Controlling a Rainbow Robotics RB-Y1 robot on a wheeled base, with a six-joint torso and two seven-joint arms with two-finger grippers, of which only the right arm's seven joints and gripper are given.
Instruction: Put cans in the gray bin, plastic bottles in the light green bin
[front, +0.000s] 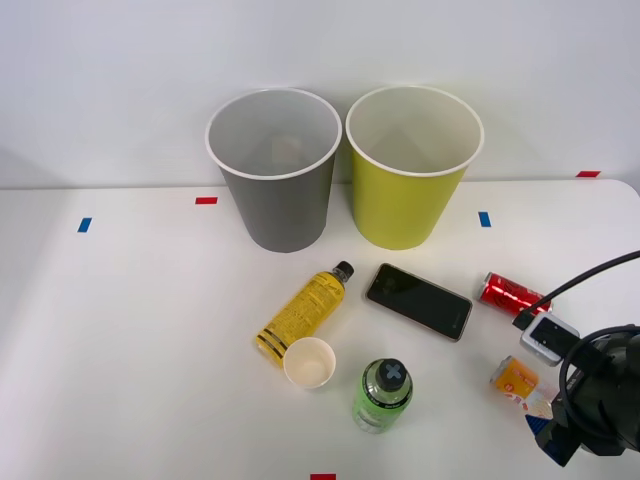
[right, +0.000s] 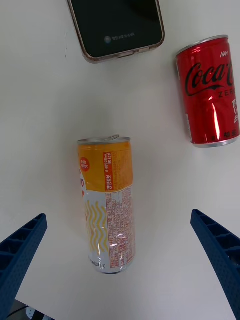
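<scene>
In the front view, the right gripper (front: 556, 440) sits at the table's near right corner, its black wrist body and cables covering part of the orange-topped, silvery-white can (front: 517, 379) lying beside it — only the orange end and a bit of pale body peek out. The short glossy red can (front: 511, 294) lies on its side a little farther back, just beyond a small grey box on the cable. Between it and the slim yellow plastic bottle with a black cap (front: 302, 314) lies a black phone (front: 419, 300), flat and askew. The yellow bottle lies tilted, its base touching or nearly touching a small cream paper cup (front: 309, 362) that stands upright. Next to the cup stands the stout bright green bottle with a black cap (front: 382, 395). At the back, the tall dark gray bin with a white rim (front: 277, 180) and the yellow-green bin with a white rim (front: 411, 175) stand side by side, rims almost touching; what lies in the gray one is hard to make out.

In the right wrist view, the blue ribbed fingers (right: 20, 255) are spread wide, gripping nothing — the orange-topped can lies between them on the white table (right: 50, 125), pull-tab end pointing away. The red can and the phone are both cut off by the frame edges.
</scene>
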